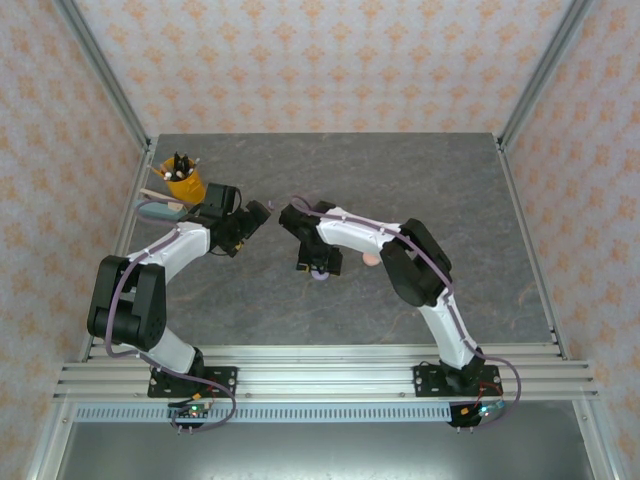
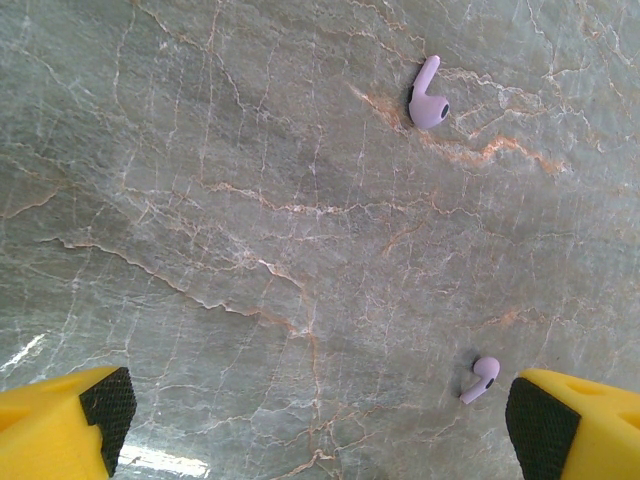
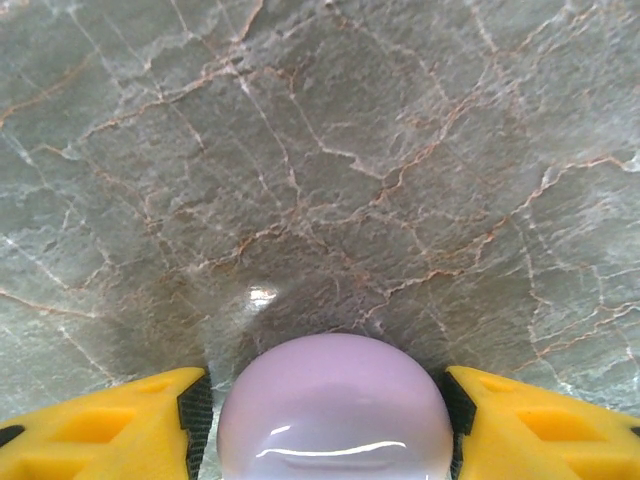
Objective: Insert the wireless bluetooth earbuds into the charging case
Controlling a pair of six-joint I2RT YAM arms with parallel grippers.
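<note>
A lilac round charging case lies on the marble table between the yellow fingers of my right gripper. The right pad is at the case's side, and a sliver of table still shows at the left pad, so the jaws are open around it. In the top view that gripper points down at the case mid-table. Two lilac earbuds lie loose under my left gripper, which stands wide open and empty. One earbud lies far ahead, and the other lies just inside the right fingertip.
A salmon-pink round case peeks out beside the right arm's forearm. At the back left stand a yellow cup holding pens and a flat pale object. Metal frame posts and patterned walls bound the table.
</note>
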